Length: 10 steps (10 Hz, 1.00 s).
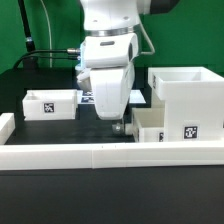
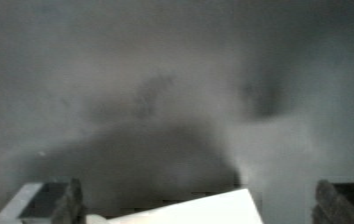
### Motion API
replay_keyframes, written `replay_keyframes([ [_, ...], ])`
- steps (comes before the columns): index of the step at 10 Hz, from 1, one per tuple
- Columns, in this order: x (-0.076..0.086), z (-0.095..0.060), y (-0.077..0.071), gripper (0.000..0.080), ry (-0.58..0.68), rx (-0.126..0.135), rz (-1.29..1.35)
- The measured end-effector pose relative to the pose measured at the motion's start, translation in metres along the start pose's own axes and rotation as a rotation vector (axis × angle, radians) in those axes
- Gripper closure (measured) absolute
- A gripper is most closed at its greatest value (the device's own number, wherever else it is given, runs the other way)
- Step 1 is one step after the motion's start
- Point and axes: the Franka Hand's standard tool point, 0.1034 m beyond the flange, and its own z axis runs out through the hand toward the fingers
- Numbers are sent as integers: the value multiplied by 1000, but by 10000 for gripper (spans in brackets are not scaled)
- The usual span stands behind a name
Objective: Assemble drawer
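Observation:
The drawer's large white housing [image 1: 186, 92] stands at the exterior view's right, with a tag low on its front. One small open-topped tray [image 1: 50, 103] with a tag lies at the exterior view's left. A second small tray [image 1: 150, 124] sticks out of the housing's lower left side. My gripper [image 1: 120, 126] hangs just to the left of this second tray, low over the table. In the blurred wrist view my gripper [image 2: 197, 203] is open, its dark fingers [image 2: 49, 202] stand wide apart, and a white corner of a part [image 2: 192, 210] shows between them.
The long low white border wall [image 1: 100, 153] runs across the front. The marker board [image 1: 84, 98] lies flat behind my gripper, mostly hidden by the arm. The table is dark, with a green backdrop and cables behind.

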Motion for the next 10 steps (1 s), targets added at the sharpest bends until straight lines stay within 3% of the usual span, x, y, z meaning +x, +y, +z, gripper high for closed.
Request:
replay_keyframes([
  [5,20,2,-5,151,2,4,21],
  [8,19,2,-6,151,2,6,35],
  [10,8,2,-6,151,-2,7,52],
])
